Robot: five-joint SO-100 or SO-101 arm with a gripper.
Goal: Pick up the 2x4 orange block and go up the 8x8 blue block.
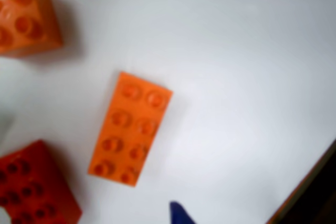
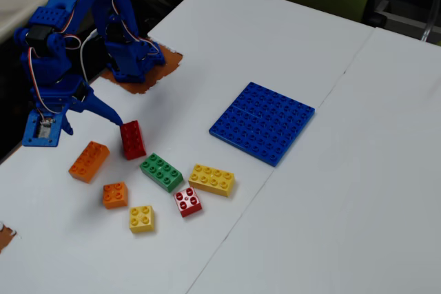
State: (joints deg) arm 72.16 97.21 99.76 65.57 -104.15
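The 2x4 orange block lies flat in the middle of the wrist view, long side running up and slightly right. In the fixed view it sits at the left end of the bricks, just below my gripper. The gripper hovers above the block with its jaws spread and holds nothing. Only one blue fingertip shows at the bottom edge of the wrist view. The 8x8 blue block lies flat on the table, well to the right.
A small square orange brick and a red brick flank the orange block. Green, yellow 2x4, small red and small yellow bricks lie nearby. The table edge is close.
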